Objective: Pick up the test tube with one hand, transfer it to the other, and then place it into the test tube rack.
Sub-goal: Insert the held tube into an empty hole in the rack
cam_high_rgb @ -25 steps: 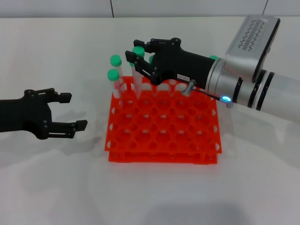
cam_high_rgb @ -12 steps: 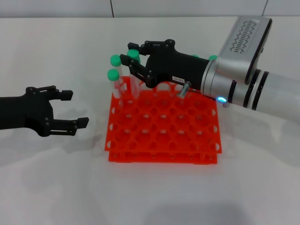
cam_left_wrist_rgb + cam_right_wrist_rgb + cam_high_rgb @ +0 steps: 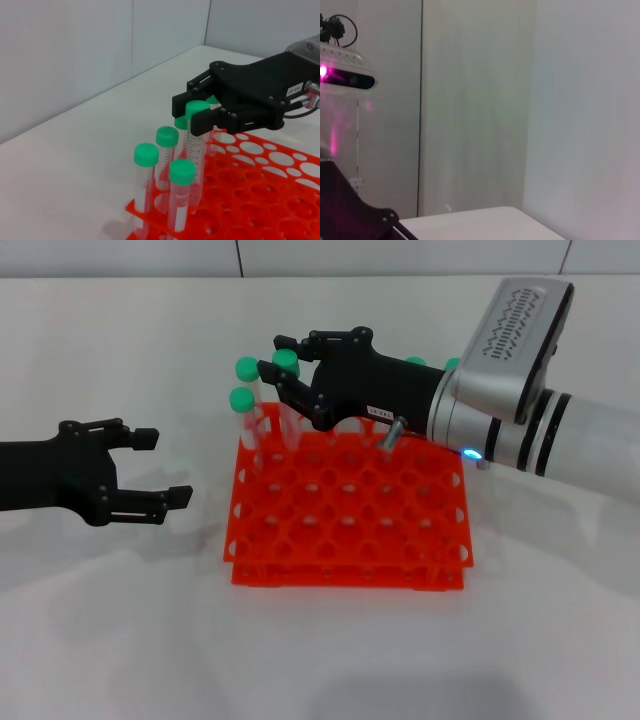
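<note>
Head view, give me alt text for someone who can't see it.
The right gripper holds a green-capped test tube upright over the far left corner of an orange-red test tube rack, beside other capped tubes. The left gripper waits open above the white table, left of the rack.

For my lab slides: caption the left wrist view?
Labelled right gripper grips a green-capped test tube standing in the orange rack beside five others.

Standing mid-worktop (image 3: 120, 640): orange-red plastic rack (image 3: 350, 515); in its far-left corner holes, green-capped clear plastic tubes (image 3: 241, 400); left of rack, unlabelled black gripper (image 3: 165, 467).
</note>
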### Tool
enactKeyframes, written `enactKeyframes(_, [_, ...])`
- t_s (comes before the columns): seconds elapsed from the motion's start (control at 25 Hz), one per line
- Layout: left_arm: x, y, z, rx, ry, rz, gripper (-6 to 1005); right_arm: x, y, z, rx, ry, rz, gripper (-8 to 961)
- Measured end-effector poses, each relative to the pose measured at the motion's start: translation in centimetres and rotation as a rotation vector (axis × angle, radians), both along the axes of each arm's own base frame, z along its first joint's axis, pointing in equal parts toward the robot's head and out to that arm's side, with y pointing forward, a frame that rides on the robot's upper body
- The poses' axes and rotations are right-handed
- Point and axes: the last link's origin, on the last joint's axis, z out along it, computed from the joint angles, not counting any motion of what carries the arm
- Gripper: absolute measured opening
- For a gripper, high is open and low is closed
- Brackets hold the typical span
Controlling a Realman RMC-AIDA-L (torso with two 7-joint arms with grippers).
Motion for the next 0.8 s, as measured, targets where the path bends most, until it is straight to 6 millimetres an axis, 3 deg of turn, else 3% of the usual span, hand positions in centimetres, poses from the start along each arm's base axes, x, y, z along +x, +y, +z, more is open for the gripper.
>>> enactKeyframes(0.8, [-0.1, 0.16, -0.33, -0.005, 0.022, 0.005, 893, 0.99, -0.28, -0.23, -0.002, -0.024, -0.011, 269])
